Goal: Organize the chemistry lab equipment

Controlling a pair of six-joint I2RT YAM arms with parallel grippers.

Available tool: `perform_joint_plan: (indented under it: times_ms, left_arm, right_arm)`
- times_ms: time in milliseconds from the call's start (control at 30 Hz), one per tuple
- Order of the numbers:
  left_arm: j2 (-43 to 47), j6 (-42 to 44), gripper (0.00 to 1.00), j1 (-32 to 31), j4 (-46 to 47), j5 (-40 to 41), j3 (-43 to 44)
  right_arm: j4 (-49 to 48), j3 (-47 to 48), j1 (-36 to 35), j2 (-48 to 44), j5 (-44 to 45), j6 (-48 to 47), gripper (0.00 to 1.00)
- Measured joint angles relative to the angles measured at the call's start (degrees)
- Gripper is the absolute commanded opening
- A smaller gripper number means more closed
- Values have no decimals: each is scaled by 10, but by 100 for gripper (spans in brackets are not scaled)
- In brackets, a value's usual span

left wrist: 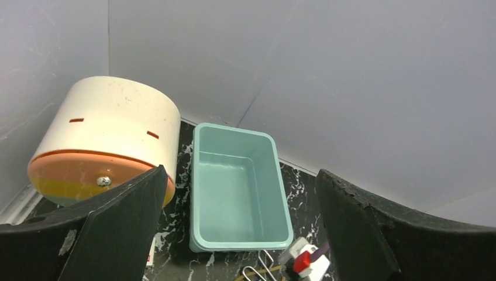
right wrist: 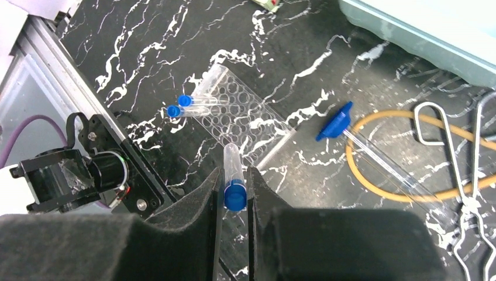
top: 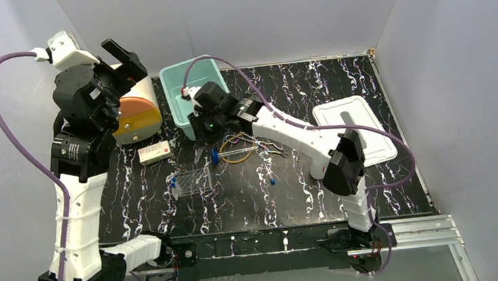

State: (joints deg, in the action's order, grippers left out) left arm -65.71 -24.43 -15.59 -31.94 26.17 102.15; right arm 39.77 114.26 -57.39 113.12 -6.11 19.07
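My right gripper (right wrist: 234, 182) is shut on a blue-capped vial (right wrist: 232, 167), held above the table near the clear rack (right wrist: 245, 120). Two more blue-capped vials (right wrist: 185, 100) lie at the rack's far end. Right of the rack lie a clear measuring cylinder with a blue end (right wrist: 334, 124), an amber tubing loop (right wrist: 374, 175) and metal tongs (right wrist: 468, 181). From above, the right gripper (top: 200, 128) hangs between the teal bin (top: 173, 96) and the rack (top: 191, 181). My left gripper (top: 120, 56) is raised at the back left, open and holding nothing.
The empty teal bin (left wrist: 234, 130) sits ahead of the left gripper (left wrist: 240, 175), with a cream-and-orange drum (left wrist: 111, 129) to its left. A small white box (top: 154, 153) lies near the drum. A white tray (top: 354, 131) rests at the right. One loose vial (top: 272, 178) lies mid-table.
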Motion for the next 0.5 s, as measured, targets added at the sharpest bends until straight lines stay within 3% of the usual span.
perform_joint_plan:
  times_ms: [500]
  left_arm:
    - [44, 87, 98, -8, 2, 73, 14]
  right_arm:
    - [104, 198, -123, 167, 99, -81, 22]
